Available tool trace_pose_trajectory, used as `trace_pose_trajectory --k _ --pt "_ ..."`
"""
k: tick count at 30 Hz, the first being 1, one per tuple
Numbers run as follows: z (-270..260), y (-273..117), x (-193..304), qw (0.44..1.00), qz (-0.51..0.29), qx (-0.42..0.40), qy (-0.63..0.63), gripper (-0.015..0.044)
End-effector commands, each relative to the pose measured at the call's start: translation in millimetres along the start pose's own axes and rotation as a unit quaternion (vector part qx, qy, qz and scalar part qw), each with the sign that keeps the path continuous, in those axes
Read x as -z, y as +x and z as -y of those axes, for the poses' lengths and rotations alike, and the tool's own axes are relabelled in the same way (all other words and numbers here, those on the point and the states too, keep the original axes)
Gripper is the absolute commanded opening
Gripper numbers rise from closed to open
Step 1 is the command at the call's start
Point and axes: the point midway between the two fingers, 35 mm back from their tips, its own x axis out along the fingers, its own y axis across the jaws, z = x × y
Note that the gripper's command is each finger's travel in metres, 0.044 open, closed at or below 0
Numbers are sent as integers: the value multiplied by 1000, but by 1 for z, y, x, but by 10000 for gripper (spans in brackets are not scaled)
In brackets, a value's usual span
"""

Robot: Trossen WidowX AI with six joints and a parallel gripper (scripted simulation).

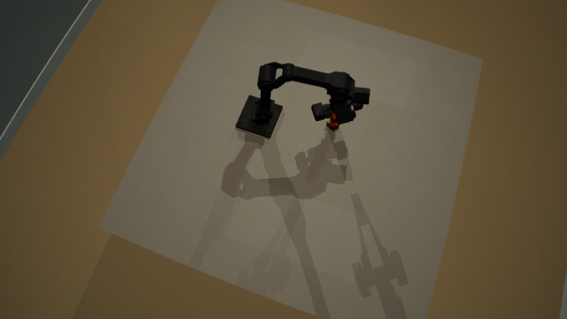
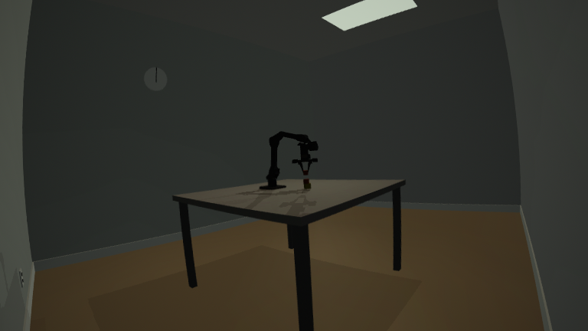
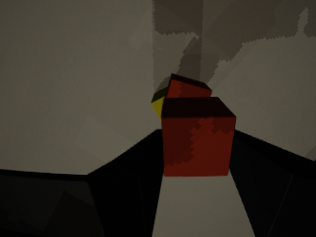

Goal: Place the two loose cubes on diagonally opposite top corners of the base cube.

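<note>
The yellow base cube [image 1: 328, 122] [image 2: 307, 186] [image 3: 158, 106] stands on the table, mostly hidden in the wrist view. One loose red cube [image 1: 334, 125] [image 2: 305, 181] [image 3: 188, 89] rests on top of it, offset to one side. My gripper [image 2: 305, 172] [image 3: 194, 136] points down, shut on the other red cube [image 2: 305, 172] [image 3: 197, 146]. In the exterior view the held cube is right at the stack with no visible gap. In the wrist view it looks level and hides part of the resting cube. How the two red cubes line up over the base top is hard to tell.
The arm's base plate [image 1: 244, 120] [image 2: 272, 187] stands on the grey table [image 1: 187, 102] [image 2: 364, 188], to the left of the stack in the top and exterior views. Dark arm shadows fall across the table.
</note>
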Motion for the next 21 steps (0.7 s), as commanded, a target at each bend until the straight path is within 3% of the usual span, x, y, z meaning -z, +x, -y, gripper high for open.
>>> trace_pose_trajectory --k 1,10,21 --pt "-4 1 10 999 2 1 49 105" --pt "-11 1 32 988 1 0 153 105" --pt "-11 18 33 988 0 0 155 105"
